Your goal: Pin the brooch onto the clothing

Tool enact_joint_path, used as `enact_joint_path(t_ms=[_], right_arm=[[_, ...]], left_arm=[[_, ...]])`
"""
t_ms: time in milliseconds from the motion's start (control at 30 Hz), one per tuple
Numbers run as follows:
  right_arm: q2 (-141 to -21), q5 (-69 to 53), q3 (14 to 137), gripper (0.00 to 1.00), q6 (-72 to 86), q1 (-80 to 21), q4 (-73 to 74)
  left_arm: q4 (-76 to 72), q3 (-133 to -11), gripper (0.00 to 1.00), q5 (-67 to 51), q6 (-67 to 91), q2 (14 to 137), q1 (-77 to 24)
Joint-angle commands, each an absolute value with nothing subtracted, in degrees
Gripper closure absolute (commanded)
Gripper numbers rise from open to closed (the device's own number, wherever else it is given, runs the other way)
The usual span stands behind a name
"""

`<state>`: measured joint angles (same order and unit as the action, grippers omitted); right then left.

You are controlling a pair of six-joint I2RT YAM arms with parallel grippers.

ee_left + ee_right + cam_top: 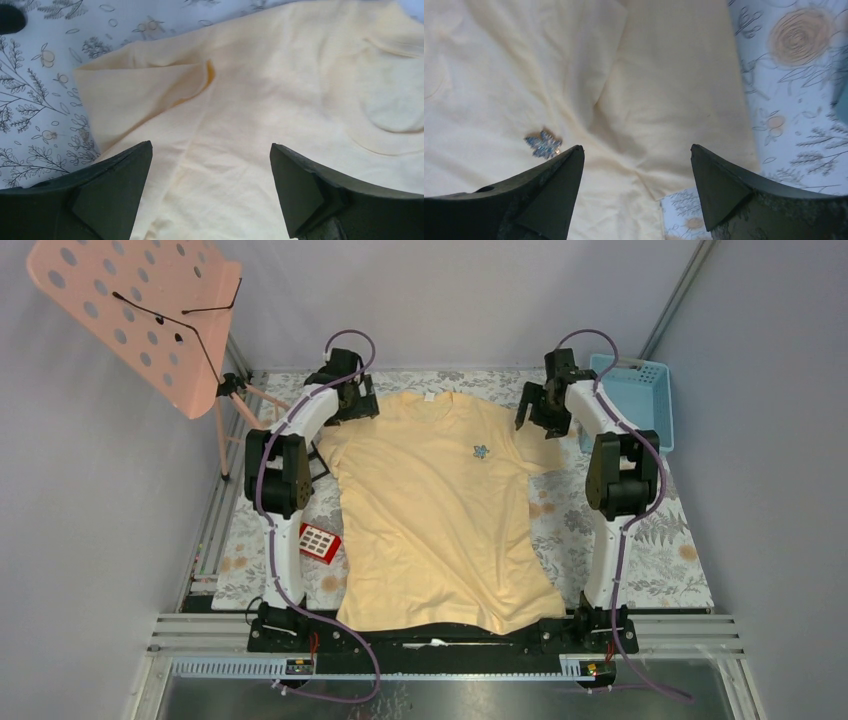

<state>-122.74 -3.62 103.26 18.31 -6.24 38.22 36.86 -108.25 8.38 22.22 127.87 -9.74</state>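
While the flower-printed table (670,550) bears everything, what we must reckon with first is the clothing (440,540), a pale yellow T-shirt spread flat on it, with the neck toward the far edge and the hem at the arm bases. We judge it soft, light and limp. It would wrinkle and slide under any sideways push, and a small fold stands up at the sleeve seam in the left wrist view, so it wants pressing down near a shoulder rather than lifting. Our left gripper (210,152) hangs over that shoulder with its jaws spread wide and nothing between them; whether it touches the fabric we cannot tell. Our right gripper (636,149) is over the opposite sleeve, with its jaws also well apart and empty. Smallest of all is the brooch (544,144), a glittery grey-blue flower shape lying on the chest below the neckline, toward the right sleeve. In the right wrist view it shows just past one finger. We take it to be light, hard and slippery, and it is far smaller than the jaws. We would pinch it gently by its outer edges with the fingertips, since the petals look delicate. Whether its pin already goes through the fabric we cannot see.
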Motion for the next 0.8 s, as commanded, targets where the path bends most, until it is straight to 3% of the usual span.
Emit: enact_joint_path(t_ms=[0, 233, 633, 767], right_arm=[[-128.0, 1.5, 110.4, 0.16, 13.8, -5.7, 44.0], [-136.1, 6.0, 120.7, 0.24, 8.5, -5.5, 54.9], [-137.1, 4.4, 118.0, 0.25, 5.9, -2.4, 56.3], [-138.8, 4.3, 119.5, 0.34, 5.0, -2.0, 58.1]], left_arm=[[32.9, -109.5, 0.01, 6.9, 20.4, 122.7, -11.9], [33.4, -110.3, 0.01, 3.9, 20.2, 124.9, -13.7], [33.2, -109.0, 0.01, 2.8, 20.7, 122.1, -13.7], [33.2, -108.4, 0.01, 2.7, 20.6, 121.8, -13.7]])
